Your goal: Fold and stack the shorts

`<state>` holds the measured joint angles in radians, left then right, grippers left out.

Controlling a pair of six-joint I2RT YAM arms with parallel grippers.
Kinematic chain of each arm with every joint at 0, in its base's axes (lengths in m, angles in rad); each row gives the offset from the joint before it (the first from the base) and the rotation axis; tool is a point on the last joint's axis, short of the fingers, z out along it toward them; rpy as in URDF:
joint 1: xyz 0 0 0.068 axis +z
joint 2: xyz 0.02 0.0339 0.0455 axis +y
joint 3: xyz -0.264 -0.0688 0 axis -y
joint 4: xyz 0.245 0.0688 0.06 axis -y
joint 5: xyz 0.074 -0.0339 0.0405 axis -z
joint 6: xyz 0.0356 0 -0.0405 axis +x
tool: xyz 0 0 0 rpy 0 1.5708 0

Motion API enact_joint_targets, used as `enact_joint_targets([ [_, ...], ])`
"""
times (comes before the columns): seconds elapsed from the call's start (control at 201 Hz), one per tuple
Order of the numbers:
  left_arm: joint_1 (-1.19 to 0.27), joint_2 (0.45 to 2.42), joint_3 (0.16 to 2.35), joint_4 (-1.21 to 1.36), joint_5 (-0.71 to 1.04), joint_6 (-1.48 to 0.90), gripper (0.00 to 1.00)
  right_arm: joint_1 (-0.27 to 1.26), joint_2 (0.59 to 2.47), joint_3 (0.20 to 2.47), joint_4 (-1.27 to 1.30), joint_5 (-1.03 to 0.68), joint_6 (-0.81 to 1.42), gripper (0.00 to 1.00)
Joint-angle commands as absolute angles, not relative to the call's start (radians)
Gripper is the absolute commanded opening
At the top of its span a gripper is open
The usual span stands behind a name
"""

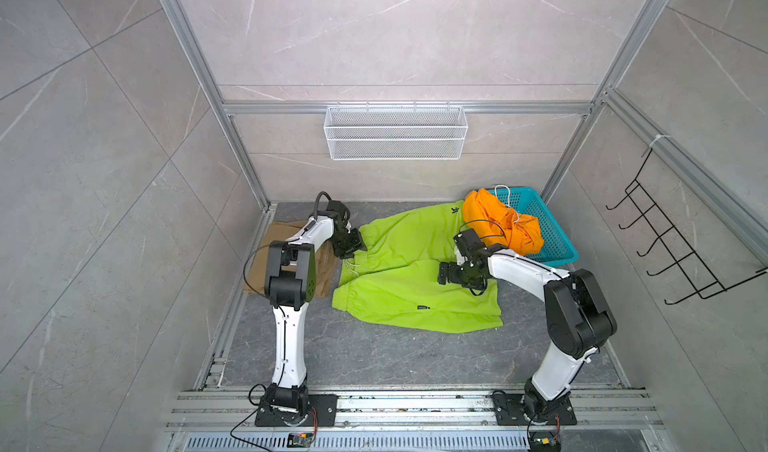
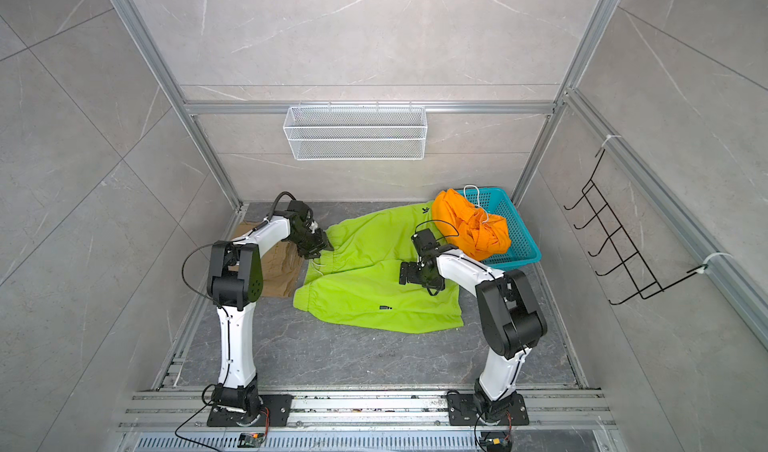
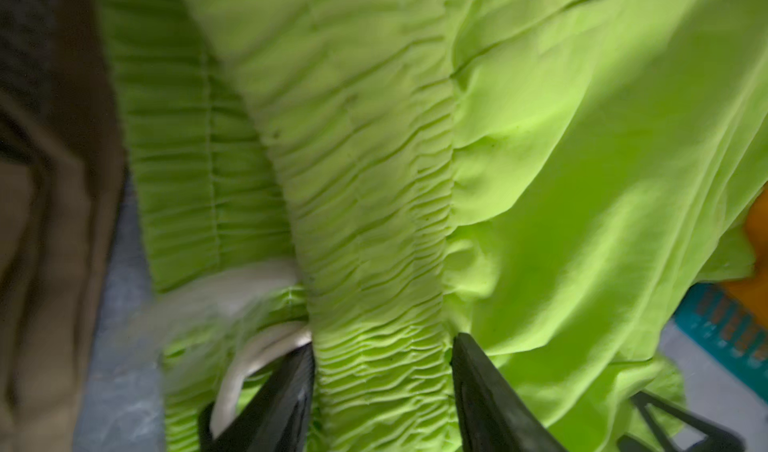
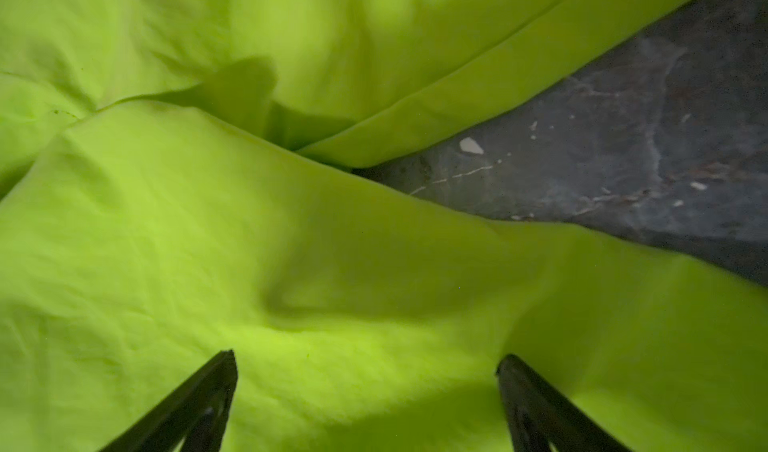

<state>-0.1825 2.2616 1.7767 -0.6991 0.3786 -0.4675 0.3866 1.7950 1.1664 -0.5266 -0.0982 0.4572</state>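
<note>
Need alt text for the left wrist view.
The left gripper straddles the ruched waistband of the lime green fabric shorts, jaws apart, white drawstring beside it. Khaki tan shorts and a teal perforated plastic basket show at the edges.

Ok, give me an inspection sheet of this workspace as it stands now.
surface: dark marbled tabletop, no spills seen.
job's things: lime green shorts spread mid-table; khaki shorts flat at the left; orange shorts bunched, spilling over the basket rim.
clutter: teal basket, back right.
grippers: left gripper astride the green waistband, grip uncertain; right gripper open over a green leg.
cables: black cable loop at the left; black wrist cable arcing over the orange shorts; white drawstring loose.
surroundings: white wire basket on the back wall; black hook rack on the right wall.
</note>
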Motion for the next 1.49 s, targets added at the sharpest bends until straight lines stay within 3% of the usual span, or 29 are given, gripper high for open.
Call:
enact_joint_targets([
  [0.0, -0.186, 2.220, 1.723, -0.615, 0.432, -0.515, 0.35, 0.387, 1.817, 1.140, -0.490, -0.116, 0.482, 1.00],
  [0.259, -0.190, 2.200, 1.705, -0.516, 0.456, -0.581, 0.00, 0.387, 1.822, 1.117, -0.474, -0.118, 0.479, 0.99],
  [0.642, -0.178, 2.190, 1.781, -0.417, 0.520, -0.682, 0.00, 0.386, 1.814, 1.106, -0.472, -0.118, 0.479, 1.00],
  [0.797, -0.105, 2.187, 1.849, -0.425, 0.559, -0.704, 0.00, 0.384, 1.810, 1.098, -0.480, -0.109, 0.467, 1.00],
  [1.265, 0.025, 2.375, 2.236, -0.642, 0.632, -0.631, 0.00, 0.341, 1.765, 1.100, -0.519, -0.093, 0.433, 1.00],
  [1.384, 0.024, 2.340, 2.159, -0.654, 0.589, -0.620, 0.00, 0.329, 1.724, 1.127, -0.545, -0.107, 0.427, 1.00],
  [1.489, 0.037, 2.253, 2.077, -0.694, 0.512, -0.582, 0.31, 0.307, 1.690, 1.175, -0.586, -0.106, 0.412, 1.00],
])
